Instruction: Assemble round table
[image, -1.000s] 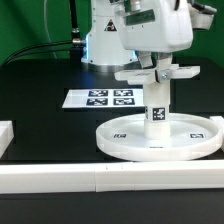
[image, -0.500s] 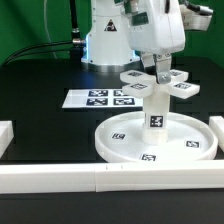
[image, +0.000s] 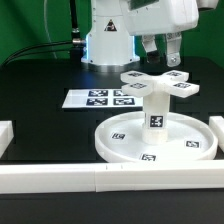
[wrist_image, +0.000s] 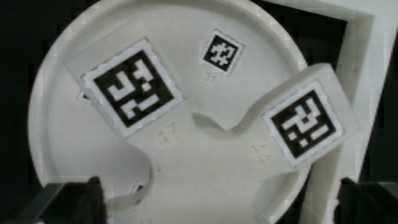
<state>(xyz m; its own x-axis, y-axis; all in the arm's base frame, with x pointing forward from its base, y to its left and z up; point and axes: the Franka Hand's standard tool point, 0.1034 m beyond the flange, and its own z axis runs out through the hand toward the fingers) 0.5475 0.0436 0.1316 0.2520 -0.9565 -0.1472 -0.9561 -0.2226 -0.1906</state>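
While the gripper hangs open and empty, the assembled round table sits directly beneath it.

Its cross-shaped foot piece tops the upright cylinder leg, which stands on the round disc; the marker board lies beyond.

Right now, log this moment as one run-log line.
gripper: open, above foot, apart | cross-shaped foot: atop leg | leg: upright on disc | round disc: on table
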